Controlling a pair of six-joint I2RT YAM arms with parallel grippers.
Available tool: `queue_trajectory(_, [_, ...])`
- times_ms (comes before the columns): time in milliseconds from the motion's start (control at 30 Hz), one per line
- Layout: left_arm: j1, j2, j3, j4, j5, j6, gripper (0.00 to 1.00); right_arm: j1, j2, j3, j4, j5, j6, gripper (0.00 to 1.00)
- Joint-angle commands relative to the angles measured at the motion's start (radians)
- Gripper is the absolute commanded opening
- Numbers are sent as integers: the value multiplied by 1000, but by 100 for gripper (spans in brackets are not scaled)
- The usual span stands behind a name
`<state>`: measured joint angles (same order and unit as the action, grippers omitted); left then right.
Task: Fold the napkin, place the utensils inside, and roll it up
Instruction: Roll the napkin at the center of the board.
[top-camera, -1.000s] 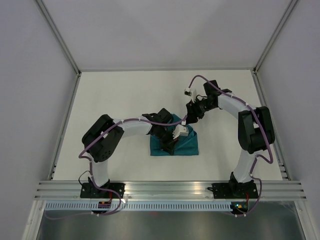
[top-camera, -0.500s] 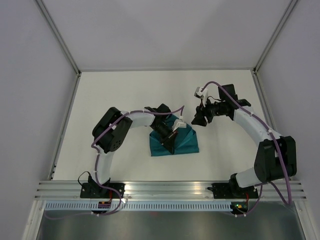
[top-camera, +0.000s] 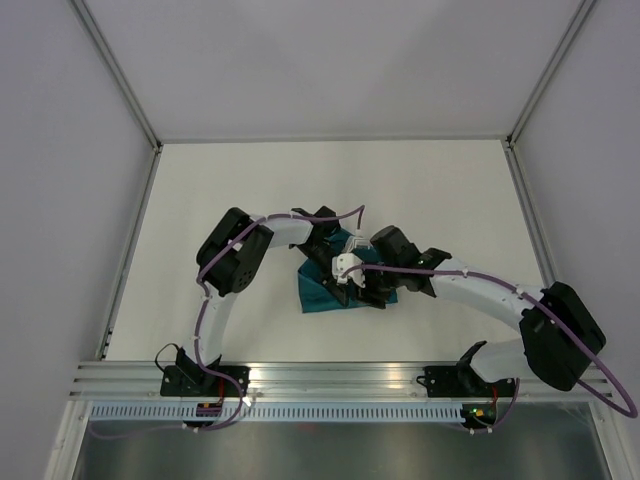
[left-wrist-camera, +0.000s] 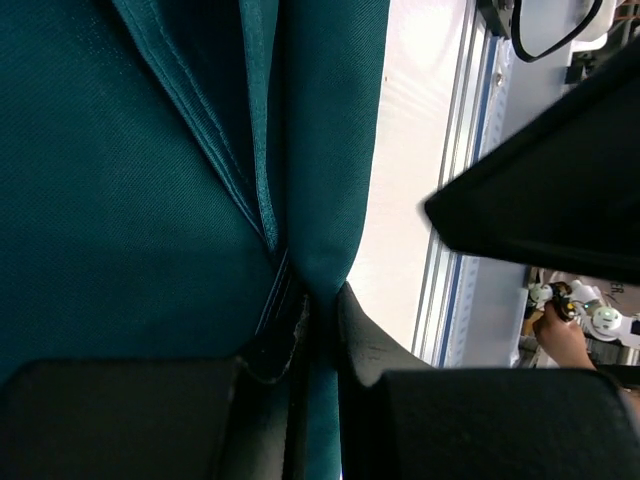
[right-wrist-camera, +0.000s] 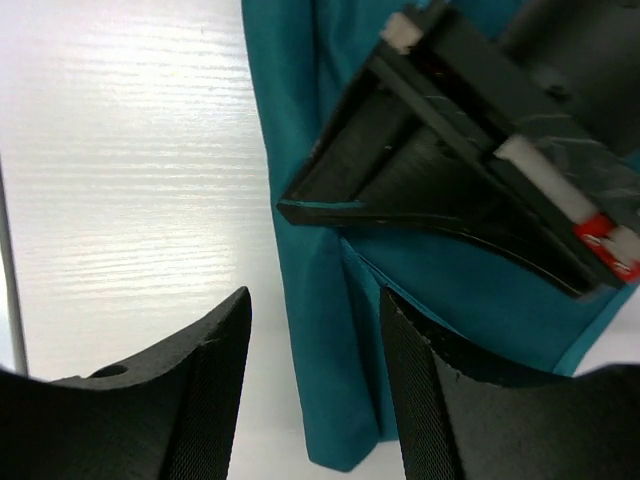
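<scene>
So from the top, the napkin (top-camera: 316, 294) lies in the middle of the table (top-camera: 230, 190), both arms bent in over it, the right one stretched low. Left wrist cam shows what the top hides: the left gripper (left-wrist-camera: 315, 300) clenched on a napkin fold. Right wrist cam: the right gripper (right-wrist-camera: 315, 310) spread wide, holding nothing, just beside the left gripper's fingers (right-wrist-camera: 430, 165)

L arm (top-camera: 207, 325), R arm (top-camera: 480, 293): white links, blk joints, purple cables (top-camera: 330, 213), blk ribbed fingers (right-wrist-camera: 205, 385), blk base plates.
</scene>
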<state>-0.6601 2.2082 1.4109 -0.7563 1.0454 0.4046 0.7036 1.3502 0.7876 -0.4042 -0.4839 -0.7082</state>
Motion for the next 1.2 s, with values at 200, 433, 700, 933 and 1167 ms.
queue_trajectory(200, [10, 48, 25, -34, -35, 22, 2, 145, 73, -70, 171, 223, -63, 61])
queue_trajectory(433, [11, 58, 34, -46, -25, 28, 2, 189, 113, -77, 203, 260, -59, 57])
queue_trajectory(700, [16, 73, 49, -64, -16, 36, 2, 212, 147, -74, 196, 268, -60, 40])
queue_trajectory(933, [20, 74, 57, -75, -15, 43, 5, 214, 202, -60, 176, 272, -60, 20])
queue_trajectory(1167, [54, 30, 69, -77, -21, 30, 32, 209, 230, -28, 121, 242, -59, 8])
